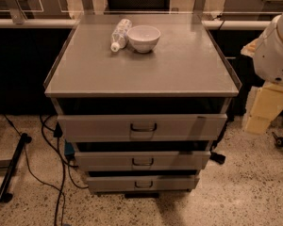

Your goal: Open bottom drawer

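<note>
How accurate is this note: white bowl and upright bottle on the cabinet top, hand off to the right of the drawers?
One error: the camera view shows the bottle lying on its side, not upright, beside the white bowl on the cabinet top. The hand is indeed off to the right of the drawers.

Open floor point(236, 197) in front of a grey three-drawer cabinet point(141, 69).
Floor lay open before the bottom drawer point(113, 183), its handle point(143, 184) facing outward. Cables point(52, 173) and a black stand leg point(12, 166) crossed the floor at left. The gripper point(266, 108) hung at right, near the cabinet's top corner but apart. A bowl point(144, 37) and bottle point(120, 34) occupied the top's rear.
</note>
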`<state>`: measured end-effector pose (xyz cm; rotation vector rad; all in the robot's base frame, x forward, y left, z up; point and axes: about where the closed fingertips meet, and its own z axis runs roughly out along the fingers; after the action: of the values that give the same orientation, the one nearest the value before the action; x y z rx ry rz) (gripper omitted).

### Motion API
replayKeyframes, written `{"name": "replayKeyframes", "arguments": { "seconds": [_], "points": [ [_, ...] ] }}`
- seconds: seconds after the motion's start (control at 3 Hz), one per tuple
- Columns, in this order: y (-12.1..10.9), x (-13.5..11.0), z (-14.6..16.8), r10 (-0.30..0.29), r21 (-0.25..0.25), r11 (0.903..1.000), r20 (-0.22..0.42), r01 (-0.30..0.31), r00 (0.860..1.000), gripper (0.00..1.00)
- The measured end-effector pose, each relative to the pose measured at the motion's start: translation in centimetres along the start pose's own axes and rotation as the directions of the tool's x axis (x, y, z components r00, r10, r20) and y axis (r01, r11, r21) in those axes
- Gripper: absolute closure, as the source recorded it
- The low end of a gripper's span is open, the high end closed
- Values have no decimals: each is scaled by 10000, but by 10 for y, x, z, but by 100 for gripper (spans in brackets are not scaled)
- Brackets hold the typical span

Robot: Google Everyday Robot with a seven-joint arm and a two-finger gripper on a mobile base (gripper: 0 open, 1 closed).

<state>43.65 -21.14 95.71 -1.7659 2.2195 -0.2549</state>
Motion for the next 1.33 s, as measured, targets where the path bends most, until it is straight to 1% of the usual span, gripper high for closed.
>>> {"name": "replayKeyframes", "arguments": {
  "seconds": [0.33,0.67,1.0,1.33],
  "points": [
    [0,0,0,0,0,10000,0,0,10000,0],
    [0,0,0,2,1,10000,2,-2,10000,17],
    [1,0,1,22,9,10000,18,-22,10000,38],
    [13,4,20,361,-218,9991,260,-356,9990,62]
  ]
}}
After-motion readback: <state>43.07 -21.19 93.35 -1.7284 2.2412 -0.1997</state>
